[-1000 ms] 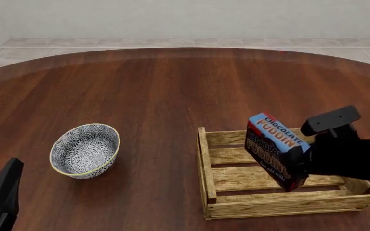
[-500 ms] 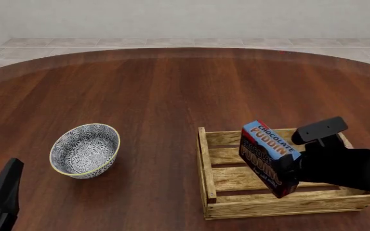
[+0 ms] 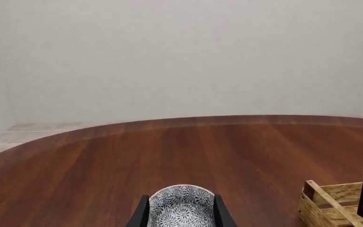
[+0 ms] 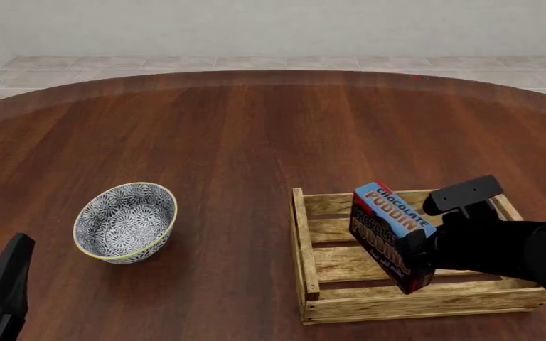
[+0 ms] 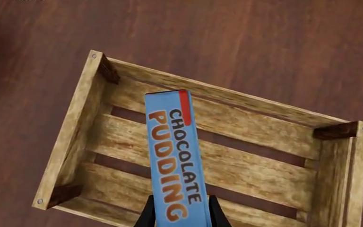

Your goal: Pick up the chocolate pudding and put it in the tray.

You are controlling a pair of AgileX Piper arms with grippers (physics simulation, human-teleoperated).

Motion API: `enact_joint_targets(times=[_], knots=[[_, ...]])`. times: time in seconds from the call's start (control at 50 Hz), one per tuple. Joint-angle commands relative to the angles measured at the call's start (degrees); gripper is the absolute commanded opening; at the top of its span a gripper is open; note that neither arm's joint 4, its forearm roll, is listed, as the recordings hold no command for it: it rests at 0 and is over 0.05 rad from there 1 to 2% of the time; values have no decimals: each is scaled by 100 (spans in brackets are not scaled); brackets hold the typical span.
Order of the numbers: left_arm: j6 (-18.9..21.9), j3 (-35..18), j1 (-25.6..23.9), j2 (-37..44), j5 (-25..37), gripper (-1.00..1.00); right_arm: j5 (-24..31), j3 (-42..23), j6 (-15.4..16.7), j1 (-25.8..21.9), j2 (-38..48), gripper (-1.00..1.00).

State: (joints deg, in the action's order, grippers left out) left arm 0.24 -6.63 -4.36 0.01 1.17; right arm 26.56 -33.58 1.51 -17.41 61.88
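We are observing the right pincer (image 5: 178, 213) gripping the chocolate pudding (image 4: 389, 234) by its near end, its fingers pressing both broad faces, and holding the tilted carton within the tray (image 4: 303, 241), over the slatted floor; whether its lower corner is touching the slats we cannot tell. The left pincer (image 3: 180, 215) is sitting open and empty near the table (image 4: 254, 135) edge, framing the patterned bowl (image 4: 126, 222), well apart from the tray.

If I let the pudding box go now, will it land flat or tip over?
Probably tips: the chocolate pudding hangs tilted on a narrow edge in the right tool above the tray. It looks like a stiff, light carton, so it should tip over onto the slats undamaged.
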Motion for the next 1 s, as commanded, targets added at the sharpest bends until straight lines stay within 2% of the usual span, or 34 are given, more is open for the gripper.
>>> enact_joint_targets(times=[0.02,0.1,0.26,0.66,1.0], knots=[[10,10,1,0,3,100,-51,11,-125,6,36,-100],[20,-28,18,0,23,100,-192,101,-149,-16,74,-100],[46,-50,14,0,15,100,-49,41,-164,-71,-51,-100],[50,-57,8,0,-8,100,-182,227,-225,-94,-4,-100],[39,-34,41,0,-24,100,-390,239,-133,-18,300,-100]])
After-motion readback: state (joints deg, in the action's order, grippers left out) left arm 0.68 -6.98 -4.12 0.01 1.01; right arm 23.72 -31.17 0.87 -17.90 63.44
